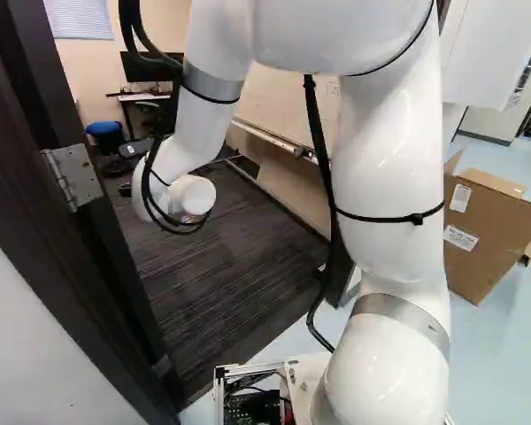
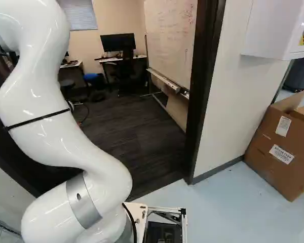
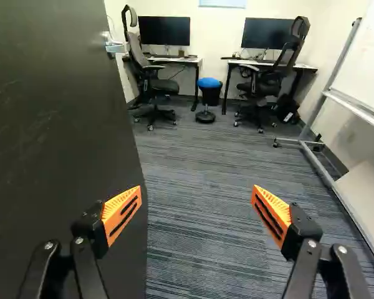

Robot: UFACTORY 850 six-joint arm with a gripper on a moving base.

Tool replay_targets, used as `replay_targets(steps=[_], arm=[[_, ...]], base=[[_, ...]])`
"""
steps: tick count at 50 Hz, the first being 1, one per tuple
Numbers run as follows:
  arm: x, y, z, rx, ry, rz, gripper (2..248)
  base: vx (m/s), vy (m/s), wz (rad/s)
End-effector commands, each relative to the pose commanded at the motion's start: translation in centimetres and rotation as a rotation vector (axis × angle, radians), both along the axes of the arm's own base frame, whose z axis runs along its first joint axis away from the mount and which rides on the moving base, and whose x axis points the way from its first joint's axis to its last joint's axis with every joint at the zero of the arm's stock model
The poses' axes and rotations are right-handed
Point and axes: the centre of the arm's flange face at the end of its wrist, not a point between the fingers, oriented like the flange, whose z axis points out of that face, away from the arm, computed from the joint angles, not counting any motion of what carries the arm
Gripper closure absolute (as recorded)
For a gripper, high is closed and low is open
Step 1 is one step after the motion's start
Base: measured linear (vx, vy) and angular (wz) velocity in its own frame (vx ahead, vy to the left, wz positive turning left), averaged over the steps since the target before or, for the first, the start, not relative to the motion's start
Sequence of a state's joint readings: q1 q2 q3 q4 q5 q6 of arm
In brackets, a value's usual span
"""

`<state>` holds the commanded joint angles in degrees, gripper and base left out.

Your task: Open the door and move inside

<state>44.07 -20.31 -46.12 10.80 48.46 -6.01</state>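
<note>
The dark door [image 3: 56, 137] stands open into the room, its face beside and beyond one finger in the wrist view. Its metal handle [image 3: 114, 46] is near the far edge, well ahead of the gripper. My gripper [image 3: 196, 196] is open, its orange pads wide apart with only carpet visible between them. In the left base view my arm's wrist [image 1: 181, 193] reaches through the doorway, and the gripper itself is hidden there. A metal hinge [image 1: 73, 177] shows on the dark woodwork at the left. The doorway's other dark post [image 2: 205, 86] stands right of my arm in the right base view.
Dark carpet [image 2: 126, 136] lies inside the room. A whiteboard [image 2: 171, 38] on a stand lines one side. Desks with monitors, office chairs and a blue stool [image 3: 209, 83] are at the back. Outside, a cardboard box [image 2: 281, 147] stands by the wall right of the doorway.
</note>
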Motion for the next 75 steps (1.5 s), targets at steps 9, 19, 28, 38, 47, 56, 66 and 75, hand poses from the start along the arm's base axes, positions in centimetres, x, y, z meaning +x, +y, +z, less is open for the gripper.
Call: replay_targets(steps=[9, 19, 28, 38, 47, 56, 66, 75], arm=[[0.6, -1.4, 0.0, -0.002, 0.002, -0.027, 3], [0.9, -3.0, 0.1, -0.004, 0.005, -0.053, 3], [1.1, -4.5, 0.2, -0.007, 0.008, -0.076, 3], [1.0, -6.0, 0.3, -0.010, 0.011, -0.098, 3], [0.8, -7.2, 0.3, -0.012, 0.014, -0.115, 3], [0.8, -7.6, 0.3, -0.013, 0.015, -0.122, 3], [0.8, -7.7, 0.3, -0.013, 0.015, -0.122, 3], [0.8, -7.7, 0.3, -0.013, 0.015, -0.122, 3]], base=[[0.000, 0.000, 0.000], [0.000, 0.000, 0.000], [0.000, 0.000, 0.000], [0.000, 0.000, 0.000], [0.000, 0.000, 0.000], [0.000, 0.000, 0.000], [0.000, 0.000, 0.000], [0.000, 0.000, 0.000]])
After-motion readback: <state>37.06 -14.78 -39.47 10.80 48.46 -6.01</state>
